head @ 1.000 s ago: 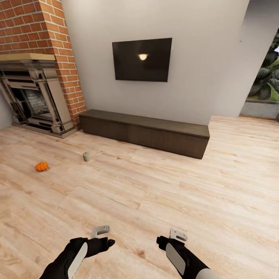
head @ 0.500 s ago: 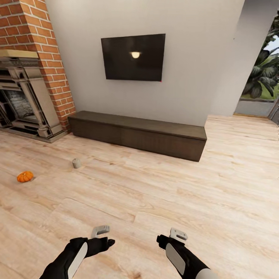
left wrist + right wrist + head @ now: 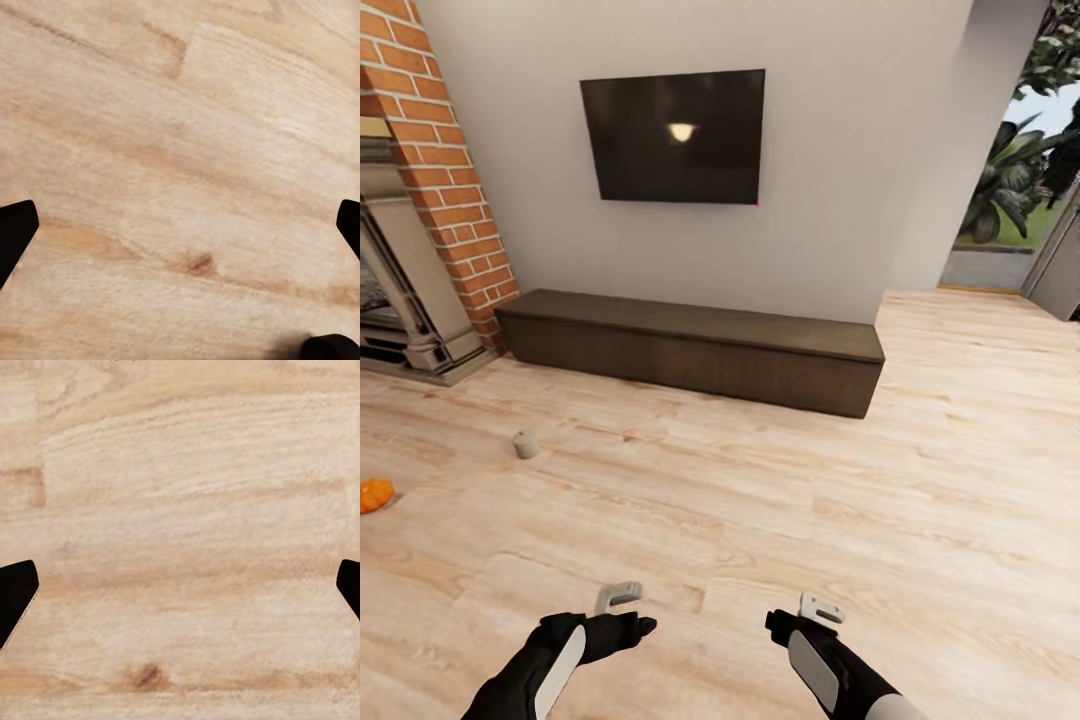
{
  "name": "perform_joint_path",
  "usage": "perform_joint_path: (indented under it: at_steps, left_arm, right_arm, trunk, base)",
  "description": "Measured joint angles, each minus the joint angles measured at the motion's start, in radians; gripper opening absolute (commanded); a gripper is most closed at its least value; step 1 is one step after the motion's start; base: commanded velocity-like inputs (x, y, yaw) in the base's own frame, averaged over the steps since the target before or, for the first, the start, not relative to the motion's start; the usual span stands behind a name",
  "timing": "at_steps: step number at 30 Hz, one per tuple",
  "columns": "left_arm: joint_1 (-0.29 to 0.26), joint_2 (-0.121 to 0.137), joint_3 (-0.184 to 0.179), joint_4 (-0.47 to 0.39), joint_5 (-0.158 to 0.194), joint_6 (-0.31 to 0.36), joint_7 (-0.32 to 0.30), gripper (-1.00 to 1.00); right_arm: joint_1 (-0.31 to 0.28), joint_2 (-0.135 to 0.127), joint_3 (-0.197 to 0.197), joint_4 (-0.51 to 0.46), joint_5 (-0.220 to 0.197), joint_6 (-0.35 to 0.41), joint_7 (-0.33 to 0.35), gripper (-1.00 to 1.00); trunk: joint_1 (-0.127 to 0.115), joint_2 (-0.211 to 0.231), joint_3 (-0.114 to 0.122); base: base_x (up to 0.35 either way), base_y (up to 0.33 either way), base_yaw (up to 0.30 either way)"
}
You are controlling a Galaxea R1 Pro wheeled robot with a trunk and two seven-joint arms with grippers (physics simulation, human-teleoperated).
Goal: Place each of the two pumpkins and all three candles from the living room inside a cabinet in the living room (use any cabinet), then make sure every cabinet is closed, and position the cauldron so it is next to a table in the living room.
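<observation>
The long, low dark brown cabinet [image 3: 690, 350] stands against the far wall with all its fronts shut. On the floor in front of its left end stands one small grey candle [image 3: 526, 444]. An orange pumpkin [image 3: 374, 494] lies at the head view's left edge, partly cut off. My left gripper [image 3: 622, 612] and right gripper [image 3: 802, 618] hang low near me, well away from all of these. In the wrist views each gripper [image 3: 180, 232] [image 3: 180, 596] is open, with only bare floor between its dark fingertips.
A black TV [image 3: 672, 137] hangs on the wall above the cabinet. A brick chimney with an ornate fireplace surround [image 3: 410, 290] is at the left. An opening onto plants [image 3: 1010, 180] is at the far right. Wide wooden floor [image 3: 760, 500] lies between me and the cabinet.
The head view has swung to the right, so the fireplace, pumpkin and candle have slid leftward in the picture. Both arms hold the same pose.
</observation>
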Motion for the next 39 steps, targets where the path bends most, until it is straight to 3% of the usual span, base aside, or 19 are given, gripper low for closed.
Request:
perform_joint_path:
  at_steps: [39]
  left_arm:
    - [0.0, 0.0, 0.001, 0.0, 0.0, 0.0, 0.0, 1.0]
  right_arm:
    - [0.0, 0.0, 0.001, 0.008, 0.013, -0.048, 0.0, 1.0]
  trunk:
    - [0.0, 0.0, -0.001]
  base:
    - [0.279, 0.212, -0.03]
